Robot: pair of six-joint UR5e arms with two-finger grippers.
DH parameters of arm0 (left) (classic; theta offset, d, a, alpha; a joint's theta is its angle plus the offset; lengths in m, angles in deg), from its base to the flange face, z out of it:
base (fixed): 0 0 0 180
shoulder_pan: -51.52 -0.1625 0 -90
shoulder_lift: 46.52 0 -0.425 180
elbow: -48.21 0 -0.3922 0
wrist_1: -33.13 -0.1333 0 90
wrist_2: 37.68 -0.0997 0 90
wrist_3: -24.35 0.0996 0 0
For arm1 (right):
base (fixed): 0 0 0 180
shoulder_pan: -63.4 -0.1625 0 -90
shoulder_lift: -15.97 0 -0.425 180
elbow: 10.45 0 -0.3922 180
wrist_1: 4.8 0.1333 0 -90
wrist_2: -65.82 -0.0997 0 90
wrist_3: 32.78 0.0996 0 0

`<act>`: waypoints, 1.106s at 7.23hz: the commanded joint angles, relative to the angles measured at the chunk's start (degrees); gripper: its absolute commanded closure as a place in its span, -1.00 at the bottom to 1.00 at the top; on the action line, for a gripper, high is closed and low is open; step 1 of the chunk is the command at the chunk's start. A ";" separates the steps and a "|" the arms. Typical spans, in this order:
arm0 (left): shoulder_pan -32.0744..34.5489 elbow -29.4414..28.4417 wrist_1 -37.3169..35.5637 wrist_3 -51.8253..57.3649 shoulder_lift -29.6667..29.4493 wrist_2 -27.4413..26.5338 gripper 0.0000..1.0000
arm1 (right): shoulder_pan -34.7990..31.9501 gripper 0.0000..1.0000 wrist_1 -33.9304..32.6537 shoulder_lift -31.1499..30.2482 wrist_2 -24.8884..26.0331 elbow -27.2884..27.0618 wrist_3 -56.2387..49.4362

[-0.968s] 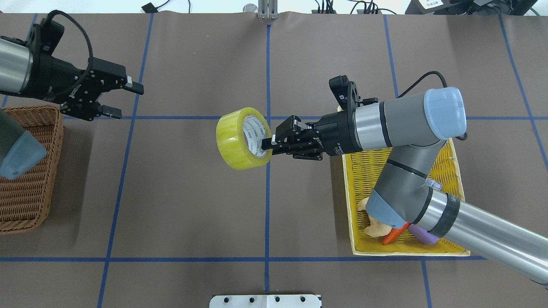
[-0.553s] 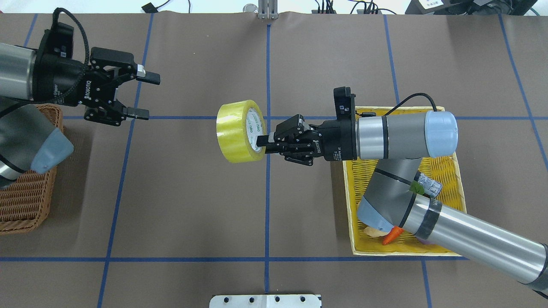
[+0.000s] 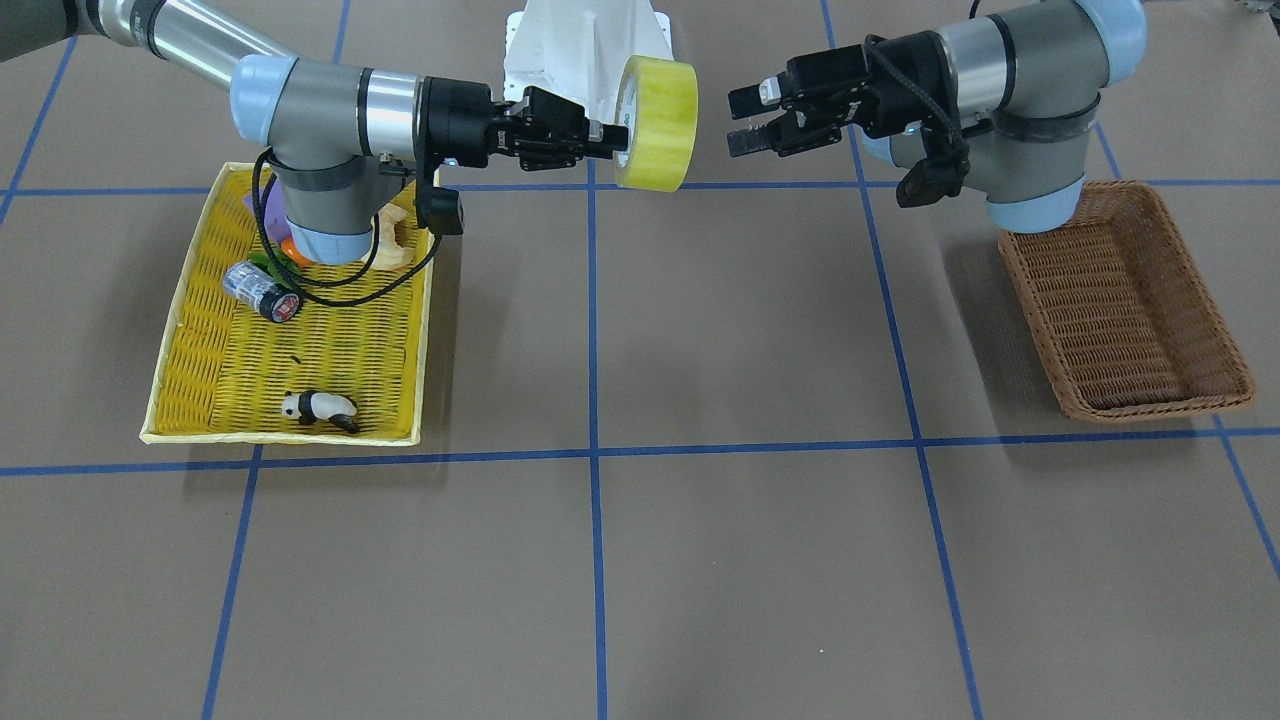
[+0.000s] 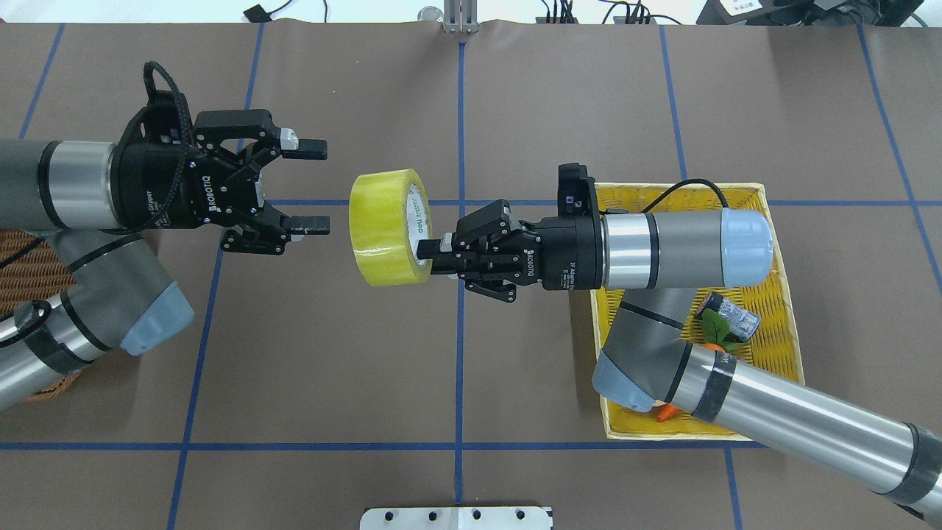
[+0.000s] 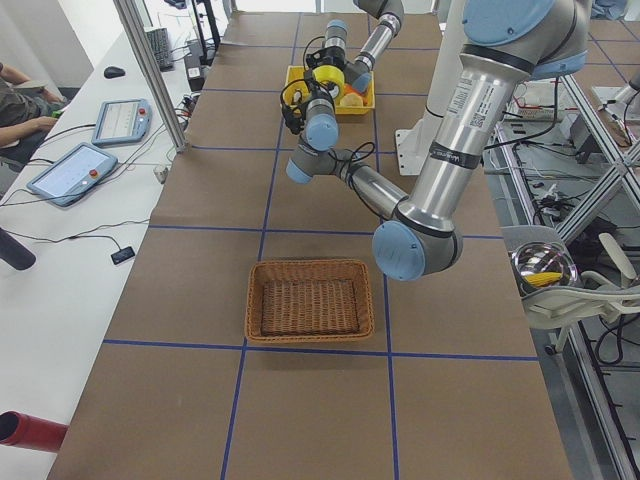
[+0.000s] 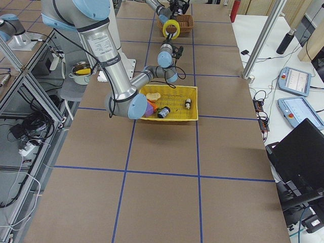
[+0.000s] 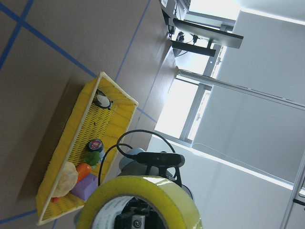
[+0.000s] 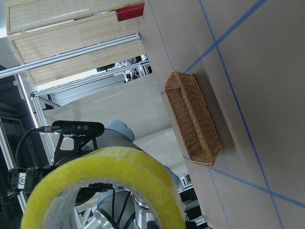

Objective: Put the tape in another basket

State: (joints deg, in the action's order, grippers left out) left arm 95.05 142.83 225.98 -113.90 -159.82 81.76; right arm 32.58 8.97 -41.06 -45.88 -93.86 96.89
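Tape [image 4: 383,228]: airborne over mid-table, its wall clenched by right gripper [image 4: 430,256]. Left gripper [image 4: 318,186]: fingers spread, just left of tape, not touching. Basket [image 3: 1150,408]: far left.

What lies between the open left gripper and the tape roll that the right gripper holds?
Nothing: in the overhead view only a gap of air separates the left gripper from the tape, with bare table and a blue line beneath.

A yellow woven tray [image 3: 340,340] lies on the brown table [image 3: 700,330]. In the front-facing view, a panda figure [image 3: 318,407] sits at the tray's 6 o'clock and a small grey can [image 3: 262,291] toward 10 o'clock.
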 commanded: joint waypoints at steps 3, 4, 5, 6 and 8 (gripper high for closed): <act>-5.38 -0.93 7.78 -3.43 -1.40 -6.04 -0.97 | 1.46 1.00 6.97 0.16 1.57 3.51 3.58; -6.87 -1.02 8.41 -3.08 -1.40 -8.85 -0.97 | 2.07 1.00 7.14 0.16 1.66 3.52 3.67; -7.06 -1.02 8.51 -2.73 -1.49 -11.14 -0.96 | 2.43 1.00 7.49 0.16 1.75 3.52 3.67; -7.15 -1.11 8.51 -2.64 -1.40 -12.03 -0.95 | 2.61 1.00 7.50 0.51 1.75 3.34 3.67; -7.15 -2.07 8.51 -2.64 -1.49 -12.04 -0.94 | 3.04 1.00 7.50 0.69 1.75 2.99 3.93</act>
State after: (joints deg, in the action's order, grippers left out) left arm 87.95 141.25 234.46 -116.56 -161.28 69.93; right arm 35.37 16.45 -40.50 -44.13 -90.70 100.62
